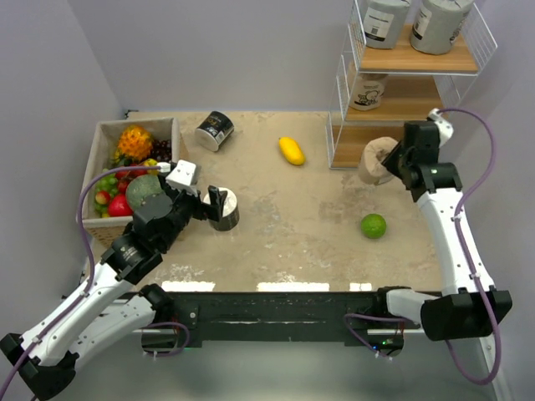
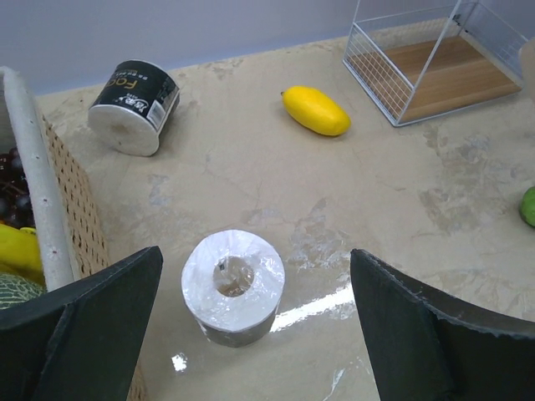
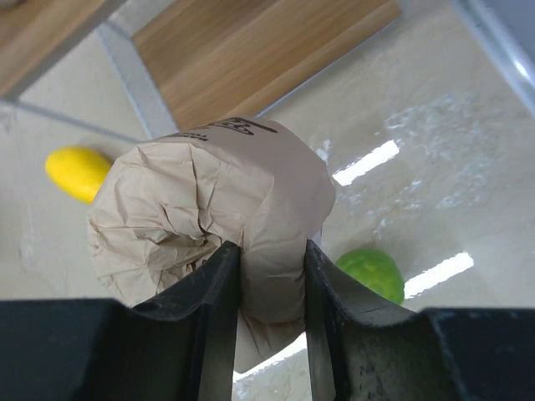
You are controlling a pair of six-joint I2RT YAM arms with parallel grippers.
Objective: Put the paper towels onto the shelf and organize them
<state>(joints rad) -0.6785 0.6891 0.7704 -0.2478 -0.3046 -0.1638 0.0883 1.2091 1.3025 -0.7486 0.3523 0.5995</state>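
Overhead, the right arm stretches toward the shelf's bottom tier, and the left arm bends inward.

Left wrist: the left pincer gapes wide above an upright dark roll on the worktop, touching neither finger.

Right wrist: the right pincer pinches a tan roll.

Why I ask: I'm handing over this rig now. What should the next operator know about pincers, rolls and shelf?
Right pincer: shut on a tan paper-wrapped roll, by the bottom tier of the white-wire, wooden-board shelf, not yet shelved.
Left pincer: open over an upright black-wrapped roll on the table.
Second black roll lies on its side near the fruit box.
Done: two grey rolls on top tier, one pale roll on middle tier.
Left: shelve these three.
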